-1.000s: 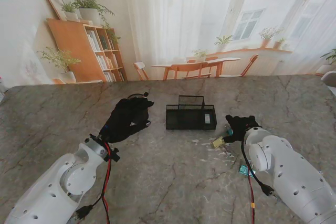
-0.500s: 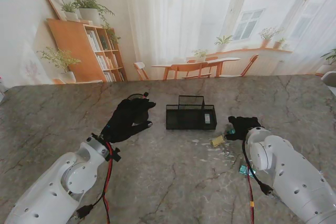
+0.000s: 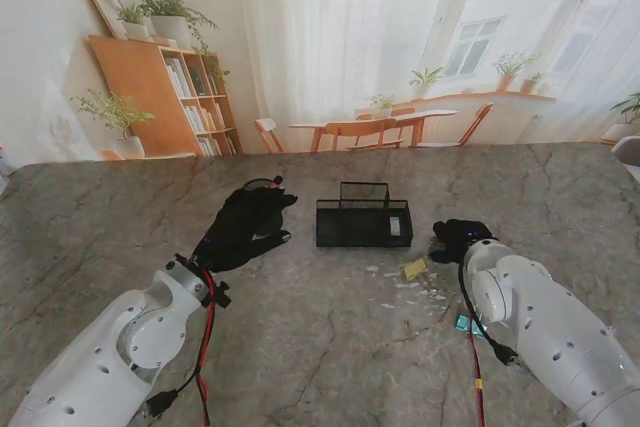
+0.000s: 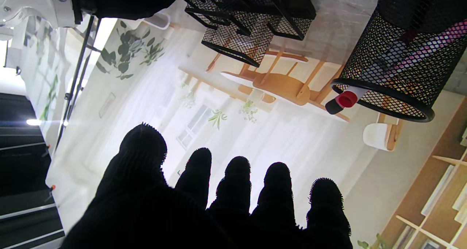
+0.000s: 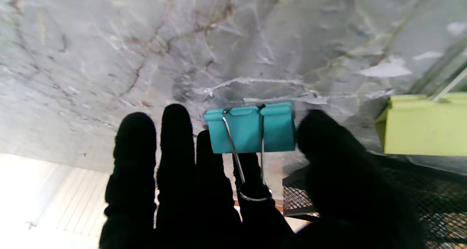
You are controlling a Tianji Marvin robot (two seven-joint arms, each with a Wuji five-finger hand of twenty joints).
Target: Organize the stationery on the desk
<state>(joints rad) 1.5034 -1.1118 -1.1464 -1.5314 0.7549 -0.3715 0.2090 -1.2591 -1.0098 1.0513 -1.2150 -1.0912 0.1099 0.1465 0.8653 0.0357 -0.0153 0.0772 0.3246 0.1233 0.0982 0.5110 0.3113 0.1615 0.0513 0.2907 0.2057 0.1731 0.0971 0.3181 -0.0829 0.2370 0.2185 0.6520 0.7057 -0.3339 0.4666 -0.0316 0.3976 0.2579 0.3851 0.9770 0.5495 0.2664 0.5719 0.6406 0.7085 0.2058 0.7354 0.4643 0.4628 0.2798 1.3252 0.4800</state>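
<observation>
My right hand sits on the table to the right of the black mesh organizer. In the right wrist view a teal binder clip lies against the table, with my thumb touching one side, my fingers the other, and its wire handle lying over one finger. A yellow-green clip lies apart from the hand, nearer to me. My left hand rests left of the organizer, fingers spread and holding nothing.
A round mesh pen cup with pens stands close to my left hand; only its rim shows in the stand view. Paper scraps litter the table near the clips. Another teal piece lies beside my right forearm.
My right hand has drawn back from the yellow-green clip and pulled its fingers in around the teal clip. The left hand has barely moved.
</observation>
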